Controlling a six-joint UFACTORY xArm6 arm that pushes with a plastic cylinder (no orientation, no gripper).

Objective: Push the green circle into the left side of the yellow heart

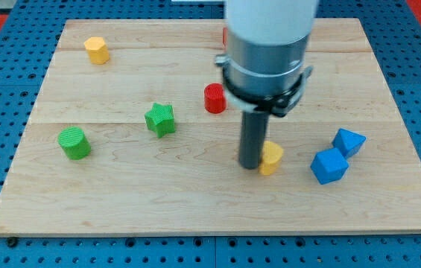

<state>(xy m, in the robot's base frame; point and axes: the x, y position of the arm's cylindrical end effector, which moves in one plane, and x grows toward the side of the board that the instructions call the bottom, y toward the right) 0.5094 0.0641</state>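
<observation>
The green circle (74, 143) sits on the wooden board at the view's left. The yellow heart (272, 158) lies right of centre, partly hidden by my rod. My tip (250, 165) rests on the board touching the yellow heart's left side. The green circle is far to the left of my tip, about a third of the board away.
A green star (161, 119) lies between the circle and my tip. A red cylinder (214, 98) is above my tip. A yellow hexagon (97, 50) is at top left. Two blue blocks (329, 166) (349, 141) sit right of the heart. The board's edge (217, 232) runs along the bottom.
</observation>
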